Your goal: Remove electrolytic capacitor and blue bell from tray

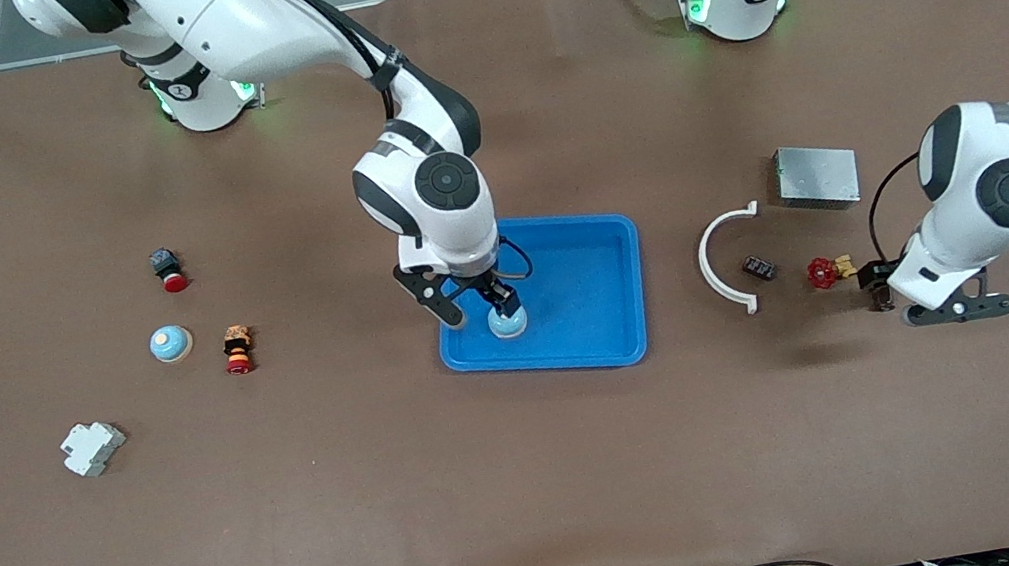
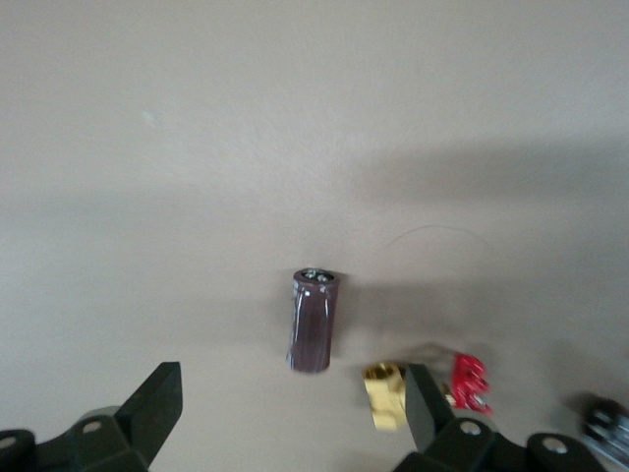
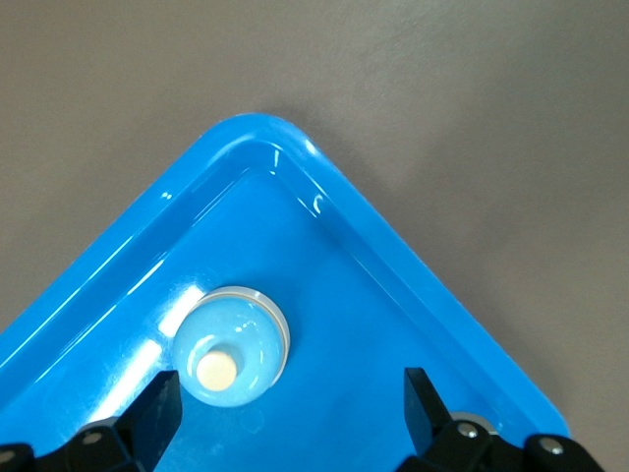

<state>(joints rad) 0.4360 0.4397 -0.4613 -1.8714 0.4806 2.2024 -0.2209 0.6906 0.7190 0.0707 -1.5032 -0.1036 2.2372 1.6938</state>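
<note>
Two risks apply. (1) The right gripper (image 1: 476,310) hangs above the pale-blue domed bell (image 1: 508,323), fingers open and not yet down around it. The dome is smooth and glossy, so a high or off-centre closure could squeeze it out sideways. The bell sits in the corner of the shallow bright-blue plastic tray (image 1: 585,280) nearest the front camera, toward the right arm's end. A finger may catch the raised rim and drag the tray.

(2) The left gripper (image 2: 292,379) is over the brown counter (image 1: 398,502) at the left arm's end, fingers open, holding nothing. Below it is the dark-maroon cylindrical electrolytic capacitor (image 2: 314,320), out of the tray, just beside a brass valve w/ red handwheel (image 2: 385,393). Being round, it may roll if nudged.
</note>
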